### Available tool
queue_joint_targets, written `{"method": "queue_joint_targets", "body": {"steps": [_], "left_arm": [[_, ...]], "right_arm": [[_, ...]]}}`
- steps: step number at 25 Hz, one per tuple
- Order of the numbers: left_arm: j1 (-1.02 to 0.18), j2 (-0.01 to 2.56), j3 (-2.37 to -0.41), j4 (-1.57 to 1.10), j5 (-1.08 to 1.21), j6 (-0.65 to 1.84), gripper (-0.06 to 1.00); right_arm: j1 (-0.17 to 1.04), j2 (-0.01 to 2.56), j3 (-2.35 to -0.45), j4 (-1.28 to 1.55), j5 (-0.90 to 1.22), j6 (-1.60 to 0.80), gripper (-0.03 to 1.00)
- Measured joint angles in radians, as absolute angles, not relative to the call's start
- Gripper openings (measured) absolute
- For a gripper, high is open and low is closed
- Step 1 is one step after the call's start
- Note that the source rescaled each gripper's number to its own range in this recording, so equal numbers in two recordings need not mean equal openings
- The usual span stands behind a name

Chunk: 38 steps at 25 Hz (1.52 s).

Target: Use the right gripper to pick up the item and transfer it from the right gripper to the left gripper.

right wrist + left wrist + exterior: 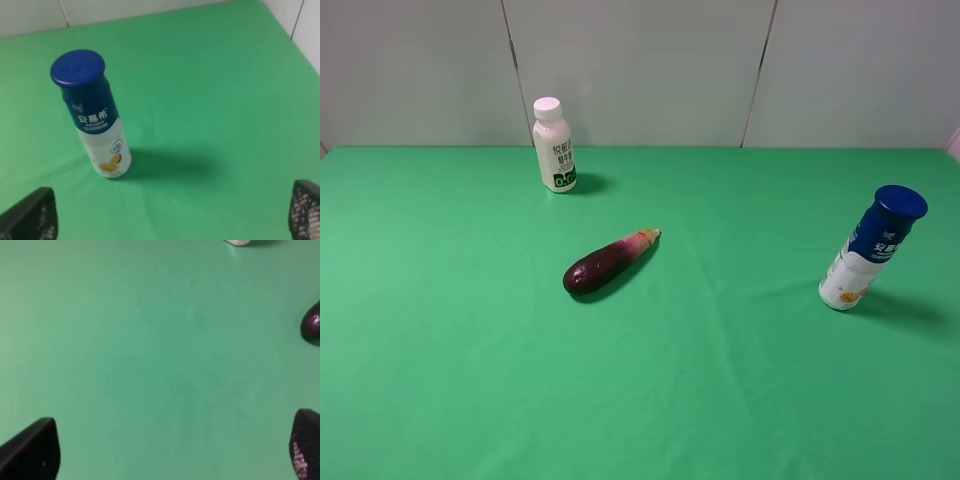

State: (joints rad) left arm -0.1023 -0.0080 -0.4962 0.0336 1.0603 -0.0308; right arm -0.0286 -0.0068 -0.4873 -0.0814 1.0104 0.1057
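Note:
The item, a tall slim bottle (872,250) with a dark-blue cap, blue upper label and white lower body with orange marks, stands upright on the green table at the right. It also shows in the right wrist view (95,115), ahead of my right gripper (172,215), whose fingertips (32,217) are wide apart and hold nothing. My left gripper (175,452) is open and empty over bare green cloth, its fingertips (30,452) at the frame's lower corners. Neither arm shows in the exterior high view.
A white-capped milk bottle (553,146) with a green label stands at the back of the table. A purple eggplant (608,262) lies near the middle; its end shows in the left wrist view (312,322). A white tiled wall (640,60) runs behind the green table (470,350).

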Motion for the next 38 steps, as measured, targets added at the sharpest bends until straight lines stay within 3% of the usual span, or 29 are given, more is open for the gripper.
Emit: {"method": "queue_joint_targets", "body": {"steps": [38], "left_arm": [[-0.102, -0.008, -0.496, 0.034, 1.06, -0.031, 1.0]], "right_arm": [[-0.029, 0.059, -0.532, -0.053, 1.011, 0.152, 1.0]]}}
